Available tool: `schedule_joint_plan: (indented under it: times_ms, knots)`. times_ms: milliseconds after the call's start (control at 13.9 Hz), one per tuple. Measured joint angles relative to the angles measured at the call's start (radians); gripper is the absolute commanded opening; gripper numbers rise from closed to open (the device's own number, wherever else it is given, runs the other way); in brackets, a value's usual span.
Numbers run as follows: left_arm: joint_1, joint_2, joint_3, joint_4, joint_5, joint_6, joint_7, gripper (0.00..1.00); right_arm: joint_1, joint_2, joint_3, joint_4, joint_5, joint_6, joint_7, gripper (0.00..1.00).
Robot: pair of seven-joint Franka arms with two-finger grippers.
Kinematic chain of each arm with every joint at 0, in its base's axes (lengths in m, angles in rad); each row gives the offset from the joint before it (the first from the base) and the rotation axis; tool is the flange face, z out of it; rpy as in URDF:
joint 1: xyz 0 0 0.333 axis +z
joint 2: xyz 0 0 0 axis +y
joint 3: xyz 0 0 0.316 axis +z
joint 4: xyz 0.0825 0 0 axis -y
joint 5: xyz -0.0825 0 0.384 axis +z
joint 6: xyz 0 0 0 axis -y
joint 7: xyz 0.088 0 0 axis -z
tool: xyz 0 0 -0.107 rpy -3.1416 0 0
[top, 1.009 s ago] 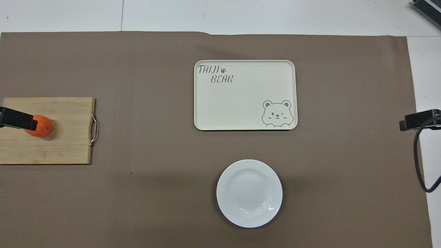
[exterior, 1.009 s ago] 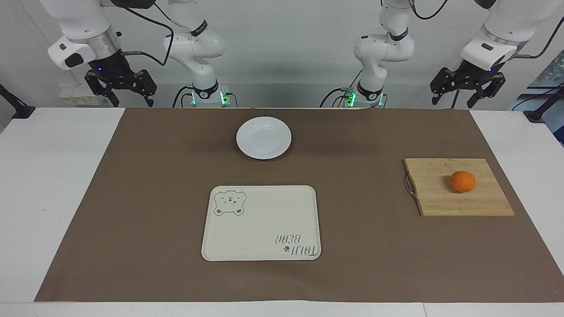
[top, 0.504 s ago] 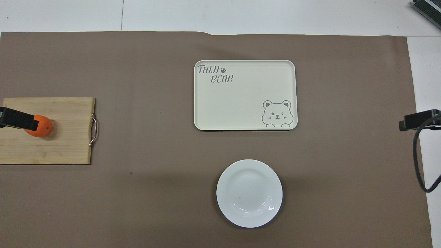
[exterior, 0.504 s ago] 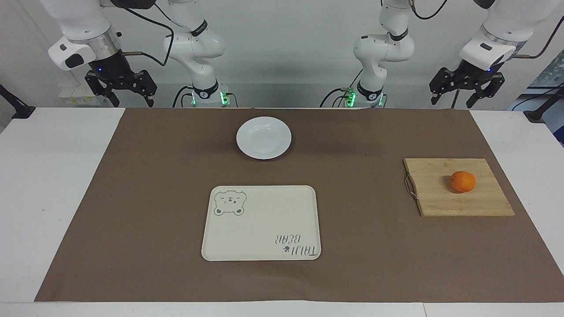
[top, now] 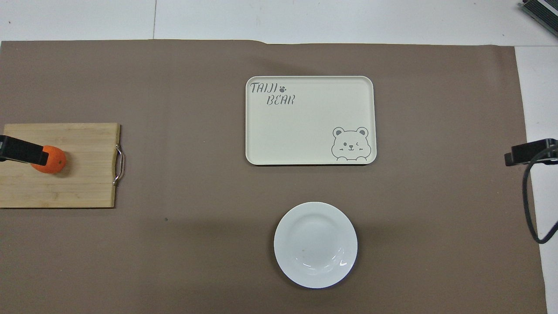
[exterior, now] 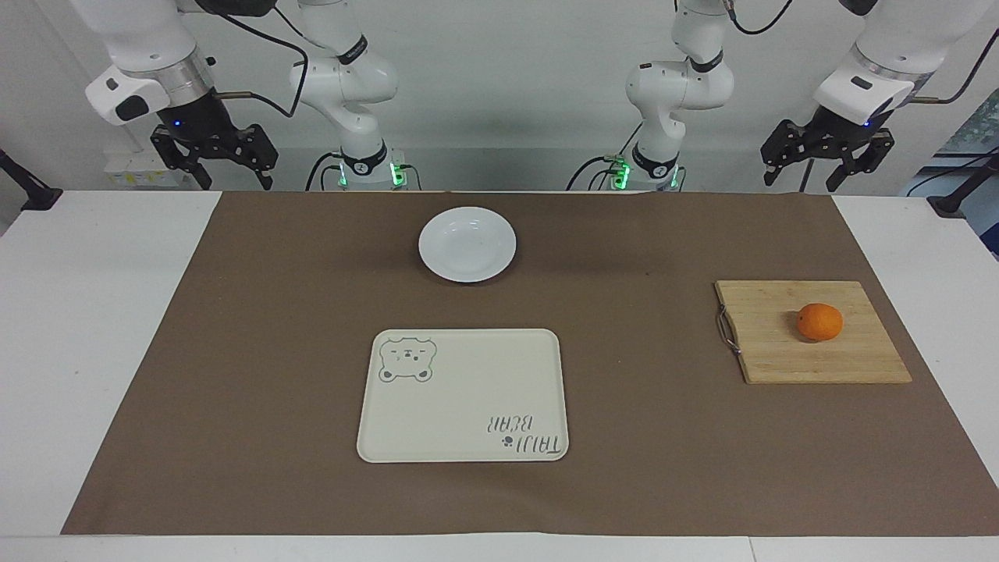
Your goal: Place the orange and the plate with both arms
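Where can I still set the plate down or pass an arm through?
The tray is bare. The brown mat lies open between tray and cutting board, and between tray and plate. Only the board is occupied, by the orange.

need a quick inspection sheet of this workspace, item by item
surface: white table under a brown mat.
job's things: orange on the wooden cutting board, toward the left arm's end; plate bare, nearer to the robots than the cream bear tray.
clutter: dark ribbed object at the table's far right corner.
grippers: left gripper and right gripper both open, raised at the robots' edge of the table, holding nothing.
cables: black cable looping at the right arm's end.
surroundings: white wall.
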Motion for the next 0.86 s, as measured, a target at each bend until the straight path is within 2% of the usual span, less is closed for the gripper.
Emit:
schedule_joint_plan:
  times_ms: [865]
  knots:
    - [0.000,0.000,-0.004,0.000,0.000,0.032,0.001,1.00,0.000,0.000,0.000,-0.004,0.000,0.000,0.000,1.00]
